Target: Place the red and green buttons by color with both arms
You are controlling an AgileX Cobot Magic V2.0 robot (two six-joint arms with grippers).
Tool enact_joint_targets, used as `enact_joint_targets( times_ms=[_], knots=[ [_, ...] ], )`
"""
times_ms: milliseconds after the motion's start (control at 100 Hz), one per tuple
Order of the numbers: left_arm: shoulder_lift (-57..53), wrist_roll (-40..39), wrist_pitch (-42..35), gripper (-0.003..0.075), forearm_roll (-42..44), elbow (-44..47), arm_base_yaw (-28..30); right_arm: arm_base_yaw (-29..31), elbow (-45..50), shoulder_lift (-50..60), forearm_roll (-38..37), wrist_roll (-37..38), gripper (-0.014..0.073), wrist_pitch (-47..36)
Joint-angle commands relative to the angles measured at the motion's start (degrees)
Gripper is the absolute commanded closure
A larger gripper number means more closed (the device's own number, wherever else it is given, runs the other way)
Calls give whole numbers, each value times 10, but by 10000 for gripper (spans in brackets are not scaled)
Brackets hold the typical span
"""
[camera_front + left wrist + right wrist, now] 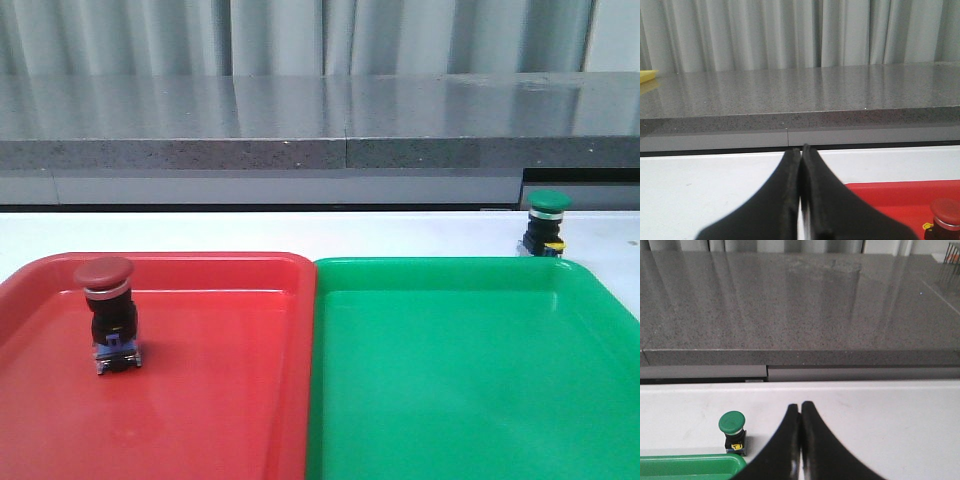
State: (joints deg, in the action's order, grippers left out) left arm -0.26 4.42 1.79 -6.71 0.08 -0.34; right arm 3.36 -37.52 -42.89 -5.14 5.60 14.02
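The left gripper [801, 150] has its two black fingers [777, 200] pressed together, tips touching, and there is nothing between them. It hangs over the white bench [700, 185], near the edge of the red tray [900, 195]. The right gripper [800, 404] is the same: its black fingers [822, 450] are closed tight and hold nothing. It hangs over the white bench too, beside a corner of the green tray [690, 465].

The red button [110, 312] stands up straight inside the red tray, on the left part of it. It has a dark red cap, a silver ring, a black body and a blue base. The green button [546, 222] stands up on the bench, just behind the far right corner of the green tray. It is not in the tray. It has a yellow tab low down.

The two trays sit side by side and touch. Behind the bench is a grey stone counter [320, 120] and pale curtains [300, 35].
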Motion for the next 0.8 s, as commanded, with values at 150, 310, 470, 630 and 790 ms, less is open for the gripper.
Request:
enact_joint_targets(
  times_ms=[150,310,470,630,790],
  knots=[
    [-18,0,-44,741,-4,7,-1,-11,-131,-144,15,-3,624,75],
    [-18,0,-44,741,-4,7,-1,-31,-214,-240,23,-3,387,164],
    [-18,0,-44,741,-4,7,-1,-55,-284,-329,33,-3,-6,220],
    [-18,0,-44,741,-4,7,-1,-74,-359,-413,60,-3,-53,278],
    [-18,0,-44,741,-4,7,-1,-78,-441,-497,73,-3,-54,325]
  ],
)
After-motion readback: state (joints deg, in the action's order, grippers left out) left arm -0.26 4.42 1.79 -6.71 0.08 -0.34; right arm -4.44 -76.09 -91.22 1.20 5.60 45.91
